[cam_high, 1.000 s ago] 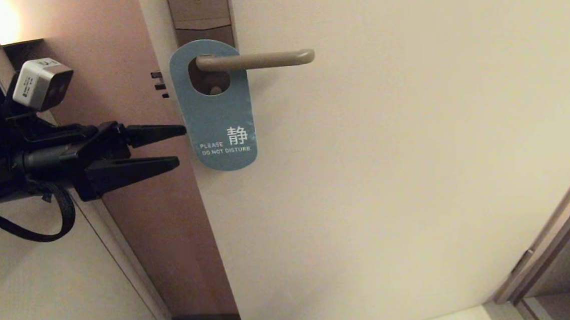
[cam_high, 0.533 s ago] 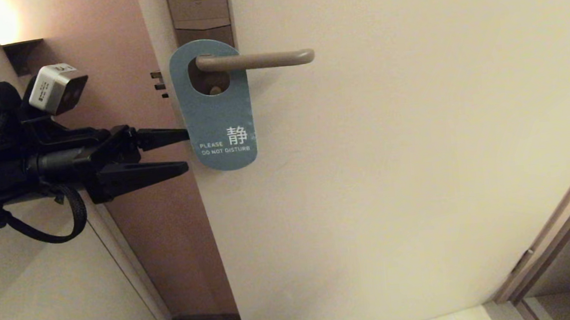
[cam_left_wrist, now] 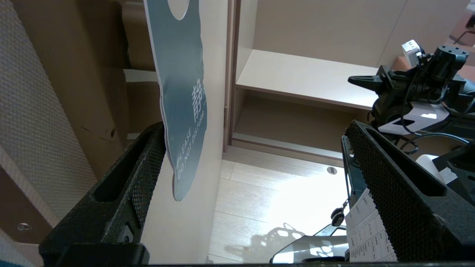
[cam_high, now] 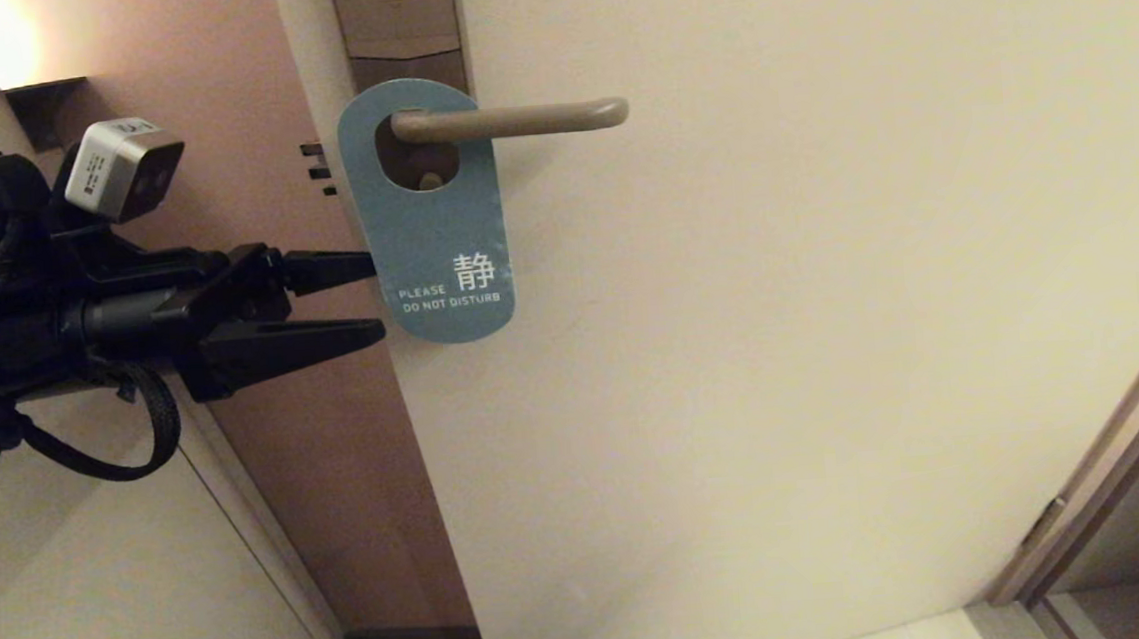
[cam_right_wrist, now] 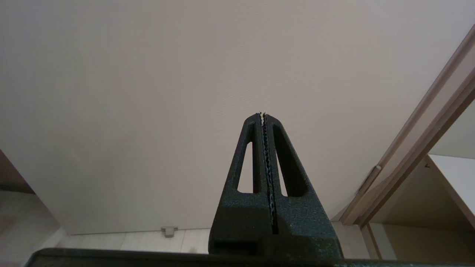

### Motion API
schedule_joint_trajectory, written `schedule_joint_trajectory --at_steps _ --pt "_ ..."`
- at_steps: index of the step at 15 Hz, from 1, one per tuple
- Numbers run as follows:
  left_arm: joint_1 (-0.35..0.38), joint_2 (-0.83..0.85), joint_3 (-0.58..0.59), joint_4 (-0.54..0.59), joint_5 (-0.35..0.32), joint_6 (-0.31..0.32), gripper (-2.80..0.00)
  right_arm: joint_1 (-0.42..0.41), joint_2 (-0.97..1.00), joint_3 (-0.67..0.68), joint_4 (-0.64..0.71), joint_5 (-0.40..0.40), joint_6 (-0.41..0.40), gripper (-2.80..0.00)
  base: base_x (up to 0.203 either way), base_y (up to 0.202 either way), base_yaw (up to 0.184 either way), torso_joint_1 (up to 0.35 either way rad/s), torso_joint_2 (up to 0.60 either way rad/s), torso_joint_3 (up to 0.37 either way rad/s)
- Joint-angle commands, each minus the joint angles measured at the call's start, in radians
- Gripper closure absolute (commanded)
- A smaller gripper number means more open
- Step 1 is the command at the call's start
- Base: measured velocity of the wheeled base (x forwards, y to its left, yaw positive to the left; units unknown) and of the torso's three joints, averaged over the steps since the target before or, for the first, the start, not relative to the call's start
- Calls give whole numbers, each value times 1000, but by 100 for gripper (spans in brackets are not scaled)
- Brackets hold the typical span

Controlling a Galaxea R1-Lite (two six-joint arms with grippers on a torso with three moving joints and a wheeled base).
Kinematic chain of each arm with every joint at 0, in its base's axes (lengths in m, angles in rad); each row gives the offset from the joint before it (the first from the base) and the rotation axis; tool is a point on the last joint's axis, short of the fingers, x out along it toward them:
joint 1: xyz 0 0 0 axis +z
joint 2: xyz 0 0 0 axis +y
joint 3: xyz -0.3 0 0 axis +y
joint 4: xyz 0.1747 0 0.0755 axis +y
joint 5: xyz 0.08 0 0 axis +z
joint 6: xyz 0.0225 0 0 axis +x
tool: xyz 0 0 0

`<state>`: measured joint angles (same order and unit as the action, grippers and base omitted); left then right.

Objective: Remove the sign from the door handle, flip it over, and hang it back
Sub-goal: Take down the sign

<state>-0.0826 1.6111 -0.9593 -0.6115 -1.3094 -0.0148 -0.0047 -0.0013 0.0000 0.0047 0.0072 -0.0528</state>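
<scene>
Since 1 s ago left gripper [cam_high: 377, 295] advances toward 3 o'clock, fingers spread to straddle the sign's [cam_high: 435, 229] edge, blue side out, hanging on the door handle [cam_high: 507, 119]; right gripper [cam_right_wrist: 262, 115] parked, fingers pressed together.

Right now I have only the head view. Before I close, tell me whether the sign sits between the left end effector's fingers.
Observer: Yes. In the left wrist view the sign's lower end hangs inside the open left end effector, close against one finger.
Operator: Report the other finger.
Observer: It stands well clear of the sign's blue face, with a wide gap.
Operator: Check the right arm.
Observer: The right end effector is shut, holds nothing and points at the bare door.
</scene>
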Motion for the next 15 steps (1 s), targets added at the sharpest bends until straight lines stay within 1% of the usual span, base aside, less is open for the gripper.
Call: schedule_joint_trajectory --at_steps 1,15 --pt "0 -5 -1 -4 -7 -1 -280 0 1 0 0 0 0 0 0 0 0 0 0 0" --pt "-40 -5 -1 -4 -7 -2 -280 0 1 0 0 0 0 0 0 0 0 0 0 0"
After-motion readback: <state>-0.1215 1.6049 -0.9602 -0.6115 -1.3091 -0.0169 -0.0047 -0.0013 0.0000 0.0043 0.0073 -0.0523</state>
